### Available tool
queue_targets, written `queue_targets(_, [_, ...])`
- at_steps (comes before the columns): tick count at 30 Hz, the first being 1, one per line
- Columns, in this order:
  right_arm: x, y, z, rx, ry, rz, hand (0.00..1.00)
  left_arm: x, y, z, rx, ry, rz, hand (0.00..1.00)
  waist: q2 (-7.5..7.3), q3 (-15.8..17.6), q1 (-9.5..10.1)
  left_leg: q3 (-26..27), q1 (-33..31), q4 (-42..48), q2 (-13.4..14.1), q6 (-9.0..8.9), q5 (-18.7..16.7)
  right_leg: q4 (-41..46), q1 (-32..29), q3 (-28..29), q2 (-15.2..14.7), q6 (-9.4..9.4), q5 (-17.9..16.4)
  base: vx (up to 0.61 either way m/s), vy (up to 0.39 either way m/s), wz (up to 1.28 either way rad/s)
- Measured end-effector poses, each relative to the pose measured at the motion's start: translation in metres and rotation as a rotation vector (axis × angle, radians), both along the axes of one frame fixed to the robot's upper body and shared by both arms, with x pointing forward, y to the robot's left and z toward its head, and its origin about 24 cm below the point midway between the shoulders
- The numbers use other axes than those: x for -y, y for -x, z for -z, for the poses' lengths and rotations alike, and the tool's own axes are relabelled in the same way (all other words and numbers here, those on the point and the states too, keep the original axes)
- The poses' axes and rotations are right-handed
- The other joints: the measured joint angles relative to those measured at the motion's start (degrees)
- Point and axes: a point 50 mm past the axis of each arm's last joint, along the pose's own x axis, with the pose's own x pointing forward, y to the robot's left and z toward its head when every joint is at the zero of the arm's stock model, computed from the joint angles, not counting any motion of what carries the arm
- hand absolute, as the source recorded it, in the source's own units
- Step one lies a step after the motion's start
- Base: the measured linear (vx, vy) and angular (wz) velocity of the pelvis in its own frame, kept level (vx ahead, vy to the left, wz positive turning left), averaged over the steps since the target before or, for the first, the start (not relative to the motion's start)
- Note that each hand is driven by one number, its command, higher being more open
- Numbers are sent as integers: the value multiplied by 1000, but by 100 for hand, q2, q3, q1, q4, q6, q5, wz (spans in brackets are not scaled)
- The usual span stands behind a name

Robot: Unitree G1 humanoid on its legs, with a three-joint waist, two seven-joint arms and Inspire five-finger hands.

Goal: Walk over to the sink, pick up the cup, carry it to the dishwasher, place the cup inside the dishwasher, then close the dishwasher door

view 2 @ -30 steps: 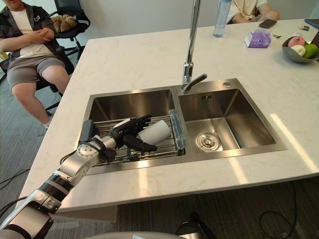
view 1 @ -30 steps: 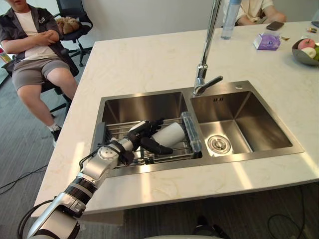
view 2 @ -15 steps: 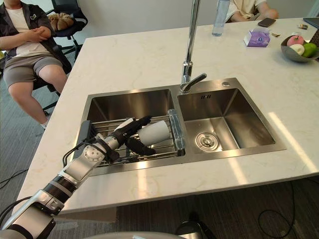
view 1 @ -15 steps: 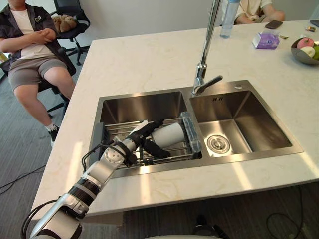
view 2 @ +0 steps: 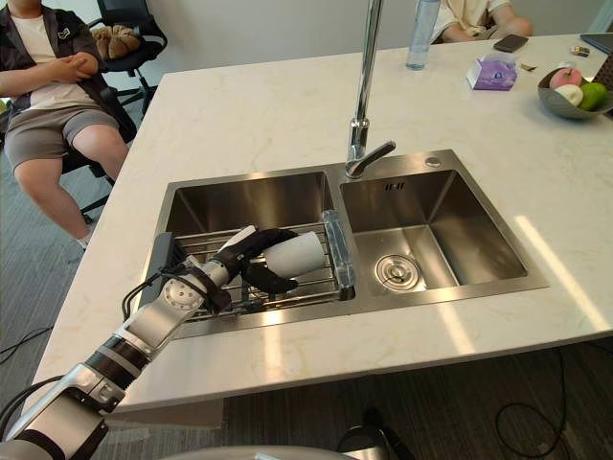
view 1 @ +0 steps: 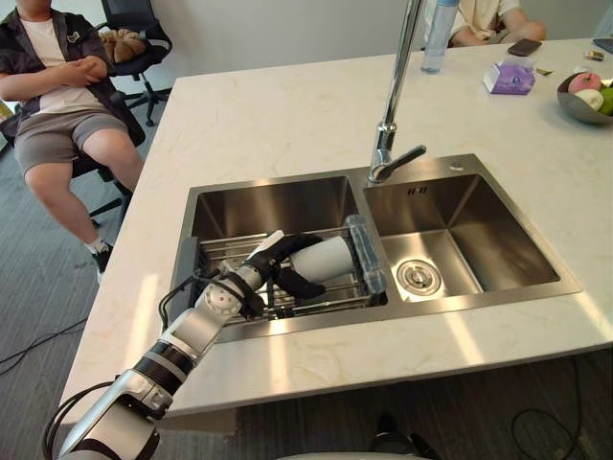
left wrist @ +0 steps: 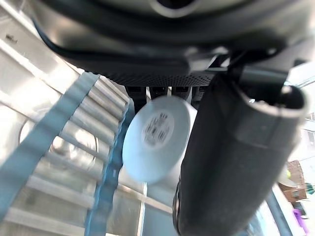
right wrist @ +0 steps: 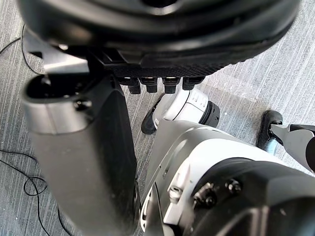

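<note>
Sitting in the pale stone counter (view 1: 287,105), a steel double-basin sink (view 1: 460,206) holds a wire rack (view 1: 225,251) in its left basin, where the dark left hand (view 1: 271,264), arm stretched forward, curls fingers and thumb round a white cup (view 1: 329,257) lying sideways, its round base sticker (left wrist: 158,127) bearing print too small to read.

The cup (view 1: 328,257) is plain white, with a grey printed label (left wrist: 158,129) on its base; the left hand (view 1: 268,266) is black. The sink (view 1: 278,206) is brushed silver steel, the countertop (view 1: 287,115) cream with faint beige veining, the tissue pack (view 1: 510,79) purple, and the carpet (view 1: 38,287) grey with fine stripes.
</note>
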Motion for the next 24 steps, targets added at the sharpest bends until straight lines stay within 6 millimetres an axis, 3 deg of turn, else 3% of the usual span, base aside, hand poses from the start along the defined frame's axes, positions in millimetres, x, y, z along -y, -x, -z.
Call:
queue_targets(11, [0, 2, 0, -6, 4, 6, 100, 8, -9, -11, 48, -98, 81, 0, 4, -3, -32, 8, 17, -14, -2, 0, 0, -7, 5, -24, -1, 0, 0, 0, 0, 0])
queue_targets(24, [5, -2, -1, 4, 27, -11, 100, 7, -9, -29, 230, -273, 169, 0, 91, 37, -79, -22, 11, -32, -11, 0, 0, -7, 6, -100, -10, 0, 0, 0, 0, 0])
